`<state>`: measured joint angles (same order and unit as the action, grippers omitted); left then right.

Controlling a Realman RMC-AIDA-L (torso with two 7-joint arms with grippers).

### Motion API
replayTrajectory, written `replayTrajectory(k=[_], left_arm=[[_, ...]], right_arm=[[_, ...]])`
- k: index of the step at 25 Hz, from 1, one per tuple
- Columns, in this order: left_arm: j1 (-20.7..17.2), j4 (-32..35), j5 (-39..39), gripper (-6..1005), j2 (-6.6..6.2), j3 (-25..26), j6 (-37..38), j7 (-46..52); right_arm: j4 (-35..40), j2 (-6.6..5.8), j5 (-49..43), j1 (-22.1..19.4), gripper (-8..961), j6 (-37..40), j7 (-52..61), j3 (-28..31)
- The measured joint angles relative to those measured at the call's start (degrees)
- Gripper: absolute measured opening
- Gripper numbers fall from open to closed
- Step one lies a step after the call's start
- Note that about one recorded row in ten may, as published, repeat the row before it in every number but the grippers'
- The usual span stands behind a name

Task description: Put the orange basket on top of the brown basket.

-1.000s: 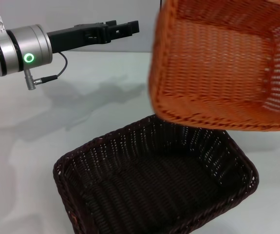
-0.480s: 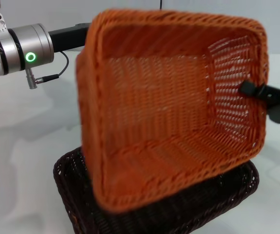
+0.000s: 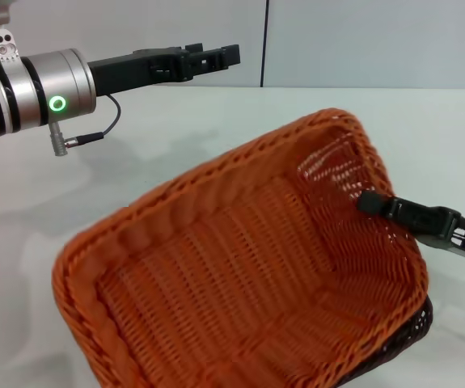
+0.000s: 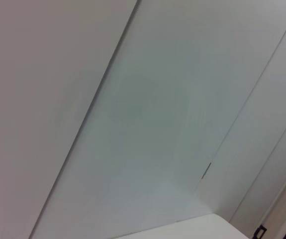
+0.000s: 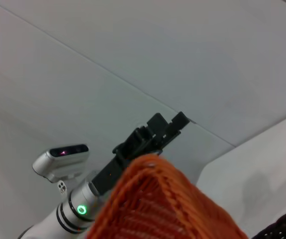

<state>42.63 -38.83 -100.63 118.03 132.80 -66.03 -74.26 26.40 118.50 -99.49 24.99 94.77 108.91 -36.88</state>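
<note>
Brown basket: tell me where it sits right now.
In the head view the brown basket lies on the table's near middle, almost wholly covered by the orange basket held above it; only its dark right corner shows, below the right gripper.

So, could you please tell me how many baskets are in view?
2: the orange basket fills the front, held by the right gripper; the brown basket lies mostly hidden beneath it.
</note>
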Motion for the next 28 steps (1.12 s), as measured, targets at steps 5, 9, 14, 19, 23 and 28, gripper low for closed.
replayTrajectory(k=[5, 9, 14, 19, 23, 28], left_arm=[[-0.4, 0.2, 0.3, 826, 0.00, 0.0, -0.4, 0.0], [-0.9, 0.2, 1.3, 826, -0.02, 0.0, -0.5, 0.0], [-1.2, 0.2, 1.9, 826, -0.09, -0.1, -0.5, 0.0], [-1.3, 0.0, 2.8, 826, -0.10, -0.1, -0.4, -0.1], [-1.6, 0.0, 4.8, 826, -0.09, -0.1, -0.4, -1.4], [-3.6, 2.2, 14.1, 826, 0.06, -0.1, -0.6, -9.4]], right_arm=[[0.0, -0.58, 0.0, -0.1, 415, -0.3, 0.0, -0.3], [0.2, -1.47, 0.2, -0.7, 525, -1.0, 0.0, 0.3], [0.7, -3.26, 0.5, -1.8, 700, -3.9, -0.6, 3.3], [0.8, -3.69, 0.6, -2.9, 696, -5.0, -5.0, 9.3], [0.4, -2.96, 2.1, -4.6, 695, -7.3, -18.3, 21.8], [-2.4, -0.72, 10.2, -6.1, 695, -9.8, -36.9, 30.1]])
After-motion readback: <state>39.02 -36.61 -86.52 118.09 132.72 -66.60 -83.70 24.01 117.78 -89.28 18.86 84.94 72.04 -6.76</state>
